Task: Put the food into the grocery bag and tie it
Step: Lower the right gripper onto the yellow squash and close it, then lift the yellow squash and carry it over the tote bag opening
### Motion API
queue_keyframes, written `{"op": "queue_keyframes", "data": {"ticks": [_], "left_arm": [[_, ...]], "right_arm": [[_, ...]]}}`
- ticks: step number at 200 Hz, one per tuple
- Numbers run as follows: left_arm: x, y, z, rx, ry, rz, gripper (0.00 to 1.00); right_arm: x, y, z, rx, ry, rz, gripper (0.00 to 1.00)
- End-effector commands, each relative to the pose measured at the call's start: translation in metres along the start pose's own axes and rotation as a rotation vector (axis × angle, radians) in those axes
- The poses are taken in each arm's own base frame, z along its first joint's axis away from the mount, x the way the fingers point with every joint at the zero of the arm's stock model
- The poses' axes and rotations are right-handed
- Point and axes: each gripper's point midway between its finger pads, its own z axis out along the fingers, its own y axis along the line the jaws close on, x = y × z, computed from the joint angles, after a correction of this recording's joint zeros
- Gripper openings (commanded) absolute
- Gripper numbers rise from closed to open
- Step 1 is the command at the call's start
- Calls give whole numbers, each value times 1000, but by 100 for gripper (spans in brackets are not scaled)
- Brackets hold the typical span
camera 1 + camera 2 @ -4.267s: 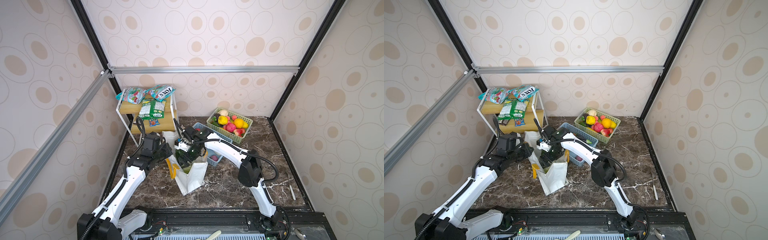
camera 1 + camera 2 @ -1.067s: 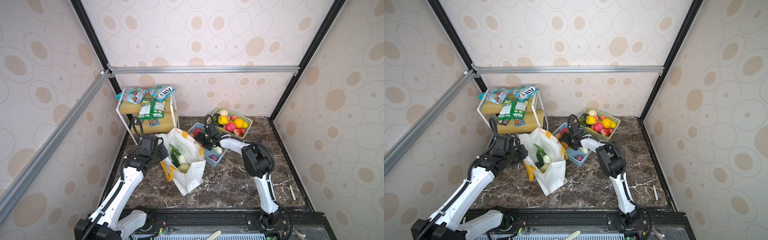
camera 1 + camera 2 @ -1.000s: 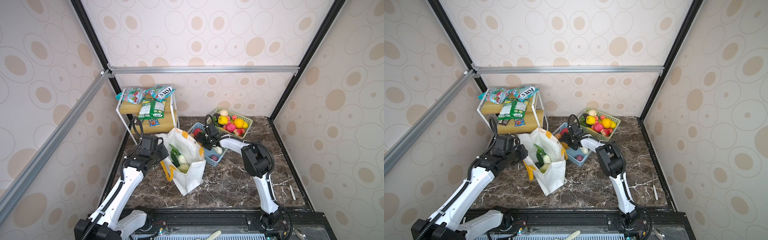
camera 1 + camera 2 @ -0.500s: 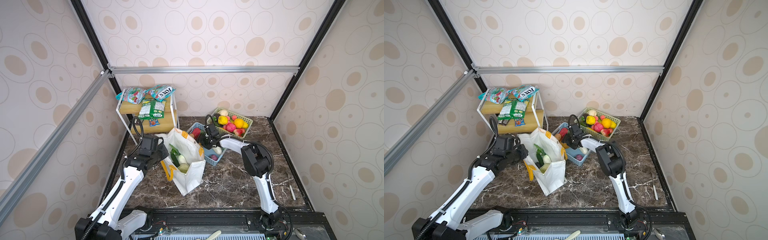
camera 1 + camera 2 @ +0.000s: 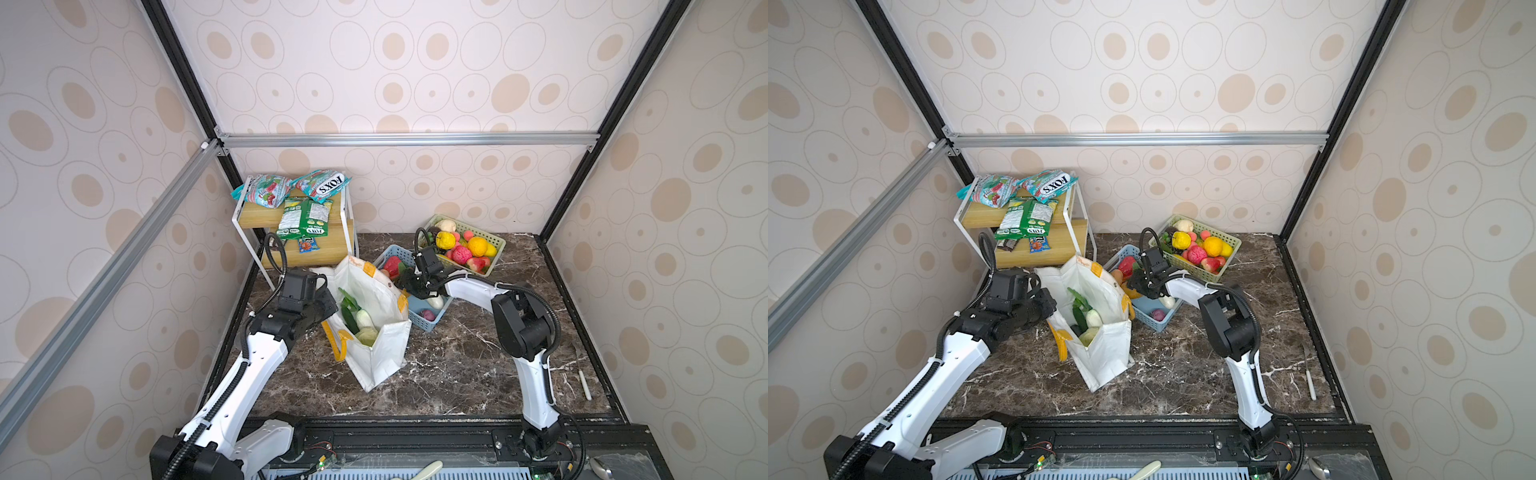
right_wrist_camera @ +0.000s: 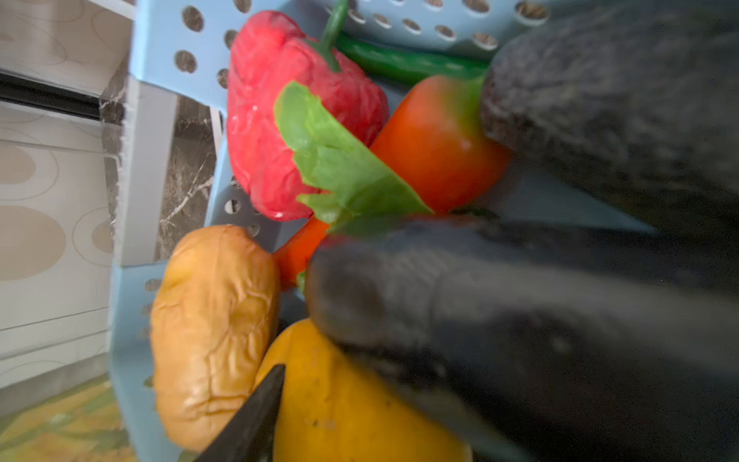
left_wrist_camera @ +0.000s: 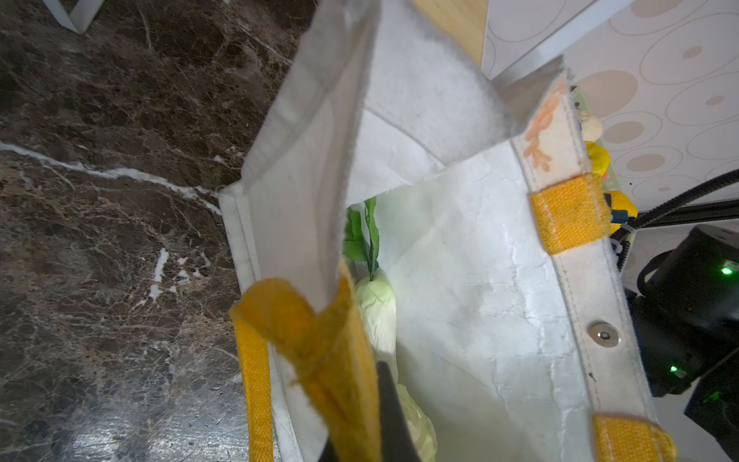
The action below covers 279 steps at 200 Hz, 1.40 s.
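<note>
The left gripper (image 5: 327, 308) is clamped on the left rim of the grocery bag (image 5: 376, 357) by its yellow handle (image 7: 320, 352). The bag stands open mid-table with some food (image 5: 362, 321) inside. Just right of the bag, the right gripper (image 5: 410, 285) sits in the blue basket (image 5: 426, 328). Its jaws are part-open astride a yellow-orange vegetable (image 6: 432, 148), and it cannot be told whether they pinch it.

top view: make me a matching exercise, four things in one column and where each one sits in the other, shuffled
Things:
1. snack packets
2. white radish
3. red pepper
4. orange fruit

Places:
A. in the blue basket
B. in the grocery bag
C. in the green basket
D. on the wooden shelf

Pairs: 1-D, 2-B, 3-A, 4-C
</note>
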Motion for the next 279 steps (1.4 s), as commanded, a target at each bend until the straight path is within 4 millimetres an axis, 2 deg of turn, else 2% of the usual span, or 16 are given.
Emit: {"op": "queue_keyframes", "data": {"ticks": [1, 56, 145, 231, 279], "left_arm": [[-20, -12, -14, 40, -74, 3, 0], [-16, -13, -14, 60, -70, -1, 0], [-17, -15, -16, 70, -74, 2, 0], [-18, -19, -16, 84, -73, 8, 0], [-20, -22, -17, 101, -75, 9, 0]], "right_arm": [[-4, 8, -22, 3, -27, -36, 59], [-15, 14, -54, 19, -74, -92, 59], [-38, 37, -99, -26, -145, -140, 59], [-64, 77, -138, -111, -221, -176, 59], [-63, 103, -156, -205, -209, -203, 59]]}}
